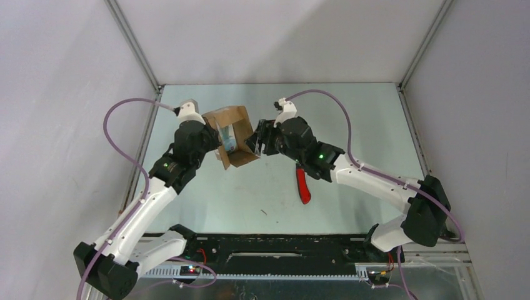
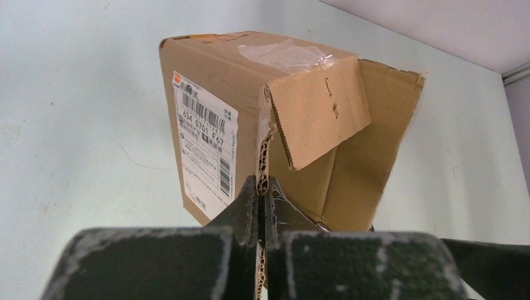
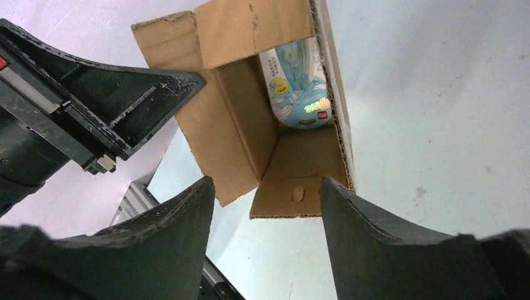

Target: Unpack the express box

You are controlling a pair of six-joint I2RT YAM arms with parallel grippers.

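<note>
Spreading pale green under everything, the table [image 1: 375,125] carries both arms, which reach in from the near edge and meet towards the far left of centre. The box [image 1: 230,140] sits between them there, tipped so its open mouth faces the right arm; whether its base rests on the table I cannot tell.

The left gripper [image 2: 259,190] is closed tight on the box – its two fingers pinch the raw corrugated edge of one cardboard wall, seen end-on in the left wrist view. The right gripper [image 3: 265,187] stands with its jaws well apart and nothing between them, its tips just beside the box's nearest flap. Contact with that flap cannot be made out.

A knife [image 1: 304,185] with a red handle lies on the table under the right arm, apart from the box.

Inside the box, against the far end, lies a light blue packet [image 3: 299,87] – printed, with a small red mark near its lower end. A white label [image 2: 206,147] with barcodes covers one outer side of the box, and a torn strip of clear tape [image 2: 284,55] clings to the top face.
</note>
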